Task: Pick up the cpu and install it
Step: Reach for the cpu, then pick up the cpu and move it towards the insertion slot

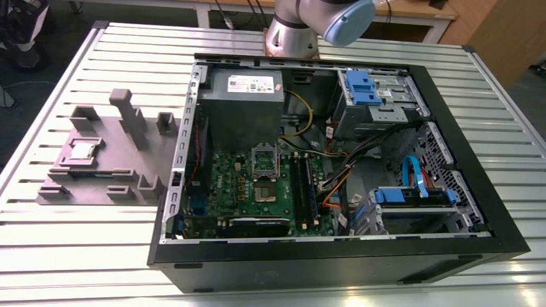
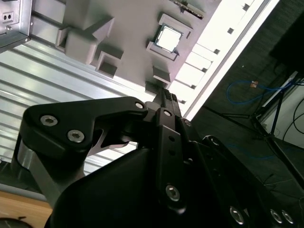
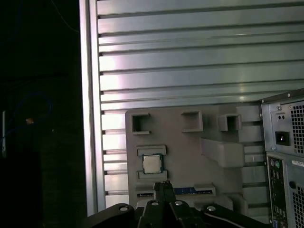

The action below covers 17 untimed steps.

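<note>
We are hovering the tool [image 3: 164, 184] above the counter [image 3: 190, 61]. Its two fingers are pressing together at the tips and gripping nothing. The cpu [image 3: 152, 164] is lying flat, metal top up, in a square pocket of the grey holder block [image 3: 190, 137]. In both wrist views it is sitting just beyond the tool's tips, below them and clearly apart from them. Off to one side of the tool, the open computer case [image 1: 341, 256] is resting on the same counter, next to the holder block. Inside the case, the motherboard [image 1: 226, 173] is showing its socket [image 1: 266, 192] bare, with the hinged metal frame [image 1: 265, 157] swung up out of the way. We are judging the task as barely started. The tool is lining up near the chip, but the pick-up is not yet made, and carrying the chip to the socket and seating it there are both left to do.
</note>
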Tool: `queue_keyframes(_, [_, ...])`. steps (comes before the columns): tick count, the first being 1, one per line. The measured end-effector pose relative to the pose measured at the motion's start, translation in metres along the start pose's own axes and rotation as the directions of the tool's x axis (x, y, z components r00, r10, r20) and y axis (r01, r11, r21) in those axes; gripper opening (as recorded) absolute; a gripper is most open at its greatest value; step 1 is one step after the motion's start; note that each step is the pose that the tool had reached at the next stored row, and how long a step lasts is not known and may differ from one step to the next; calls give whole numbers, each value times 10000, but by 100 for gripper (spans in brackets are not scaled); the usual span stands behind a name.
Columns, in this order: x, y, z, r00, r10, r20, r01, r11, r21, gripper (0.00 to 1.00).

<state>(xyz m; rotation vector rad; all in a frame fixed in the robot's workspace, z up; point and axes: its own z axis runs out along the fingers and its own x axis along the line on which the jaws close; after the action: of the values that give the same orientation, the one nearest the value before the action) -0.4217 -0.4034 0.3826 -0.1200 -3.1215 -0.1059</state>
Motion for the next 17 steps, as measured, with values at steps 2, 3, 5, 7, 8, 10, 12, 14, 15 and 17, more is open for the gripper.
queue_keyframes(2, [38, -3, 0, 10000, -1, -1, 1, 10000, 0, 11])
queue_keyframes(3, [57, -4, 1, 10000, 0, 0, 0, 10000, 0, 11])
queue_keyframes(5, [94, -7, 2, 10000, -1, 0, 1, 10000, 0, 11])
queue_keyframes(7, [129, -10, 3, 10000, -1, 0, 1, 10000, 1, 11])
queue_keyframes(8, [138, -11, 3, 10000, 0, -1, 0, 10000, 1, 11])
queue_keyframes(10, [139, -11, 3, 10000, -2, 0, 2, 10000, 0, 11])
queue_keyframes(12, [145, -12, 3, 10000, -2, 0, 2, 10000, 0, 11])
queue_keyframes(14, [145, -11, 3, 10000, -1, -1, 1, 10000, 0, 11])
queue_keyframes(15, [146, -12, 3, 10000, -1, 0, 1, 10000, 0, 11])
queue_keyframes(17, [146, -12, 3, 10000, -1, -1, 1, 10000, 0, 11])
